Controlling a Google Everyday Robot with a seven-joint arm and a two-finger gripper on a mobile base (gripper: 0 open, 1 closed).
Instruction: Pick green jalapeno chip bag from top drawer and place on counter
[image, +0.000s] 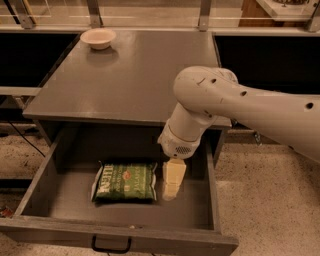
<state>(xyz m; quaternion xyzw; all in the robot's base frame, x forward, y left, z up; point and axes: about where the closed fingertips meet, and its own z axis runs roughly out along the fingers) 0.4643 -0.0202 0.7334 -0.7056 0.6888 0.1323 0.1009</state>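
The green jalapeno chip bag (125, 181) lies flat on the floor of the open top drawer (40, 185), left of centre. My gripper (171, 186) hangs from the white arm down into the drawer, just right of the bag's right edge, close beside it. The grey counter (130, 75) spans the area above the drawer. The drawer's black handle (111, 247) shows at the bottom.
A small pale bowl (98, 38) stands at the counter's far left corner. The drawer walls enclose the bag on all sides. Speckled floor (270, 200) lies to the right. Metal rails (150, 30) run behind the counter.
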